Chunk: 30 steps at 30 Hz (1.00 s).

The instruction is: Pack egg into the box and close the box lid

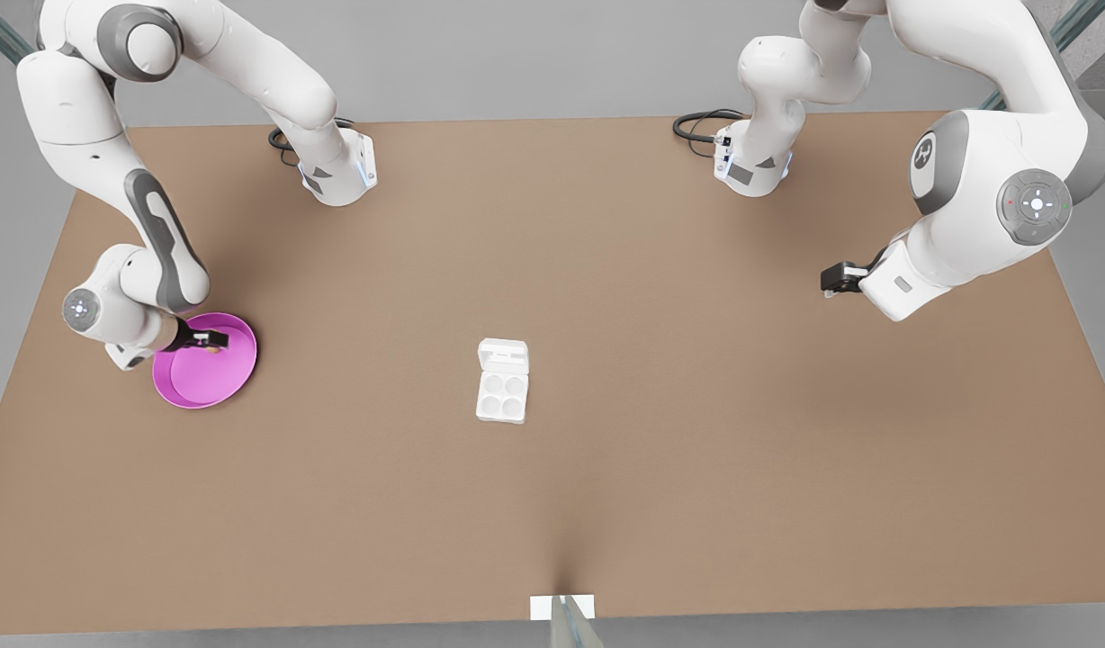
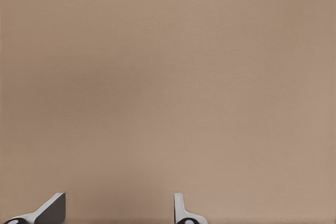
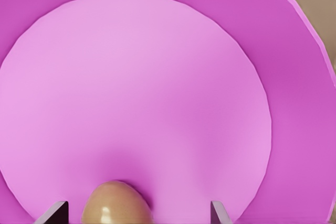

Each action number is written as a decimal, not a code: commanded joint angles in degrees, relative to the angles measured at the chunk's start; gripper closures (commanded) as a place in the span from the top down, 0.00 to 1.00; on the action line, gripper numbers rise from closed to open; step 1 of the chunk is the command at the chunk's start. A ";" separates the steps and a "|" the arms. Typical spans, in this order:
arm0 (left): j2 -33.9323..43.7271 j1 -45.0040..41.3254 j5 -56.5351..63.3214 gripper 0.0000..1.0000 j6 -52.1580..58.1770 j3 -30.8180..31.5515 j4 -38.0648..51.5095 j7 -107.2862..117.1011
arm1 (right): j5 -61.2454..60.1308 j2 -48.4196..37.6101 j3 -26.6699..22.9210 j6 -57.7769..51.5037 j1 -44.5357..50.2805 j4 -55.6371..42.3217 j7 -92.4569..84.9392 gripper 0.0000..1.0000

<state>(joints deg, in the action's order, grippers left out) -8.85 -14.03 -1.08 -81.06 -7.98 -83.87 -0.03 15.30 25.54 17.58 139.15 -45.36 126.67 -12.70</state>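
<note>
Your right gripper [image 1: 218, 339] is down in the pink plate [image 1: 193, 382] at the front view's left, and the right wrist view shows why: the egg [image 3: 118, 203] sits on the plate floor between the two fingertips [image 3: 52, 212], with clear gaps on both sides. The fingers stand spread and grip nothing. You are at the pick-up step, poised around the egg but not yet holding it.

The box [image 1: 502, 397] lies near the middle of the table [image 1: 696, 405], well apart from the plate. Its four cups are empty and the box lid [image 1: 504, 355] stands open, tilted up at the far side of the tray.

Your left gripper [image 1: 831, 279] hangs above bare table at the front view's right, waiting; its fingertips [image 2: 52, 209] stand apart with nothing between them.

Next, you probably need to centre the fingers on the egg, which sits closer to one fingertip than the other, and close gently. The egg is round and smooth, so an off-centre squeeze could let it roll or pop out across the plate. Once it is held, lift clear of the plate rim, carry it across to a cup, then deal with the lid.
</note>
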 commanded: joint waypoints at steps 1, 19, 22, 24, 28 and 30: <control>-0.03 0.05 0.03 1.00 0.02 -0.01 0.03 0.03 | 0.00 -0.05 0.00 -0.46 0.01 0.07 -0.48 1.00; -0.12 -0.03 0.03 1.00 0.02 -0.01 -0.24 0.03 | -0.27 -0.31 0.52 -2.13 1.06 0.86 -0.13 0.40; -0.12 -0.03 0.03 1.00 0.02 -0.01 -0.41 0.03 | -0.27 -0.57 0.70 -2.13 1.24 0.42 -0.22 0.39; -0.12 -0.03 0.03 1.00 0.02 -0.01 -0.41 0.03 | -0.27 -0.57 1.05 -1.96 1.15 0.34 -0.31 0.40; -0.12 -0.03 0.03 1.00 0.02 -0.01 -0.41 0.03 | -0.35 -1.54 3.60 -1.96 0.27 0.25 -0.31 0.39; -0.12 -0.03 0.03 1.00 0.02 -0.01 -0.41 0.03 | -0.53 -2.86 5.09 -1.96 -0.17 0.25 -0.57 0.39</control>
<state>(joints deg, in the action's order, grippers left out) -9.03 -14.06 -1.08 -81.06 -7.98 -84.31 0.00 13.89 23.12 22.44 137.24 -45.51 126.94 -15.00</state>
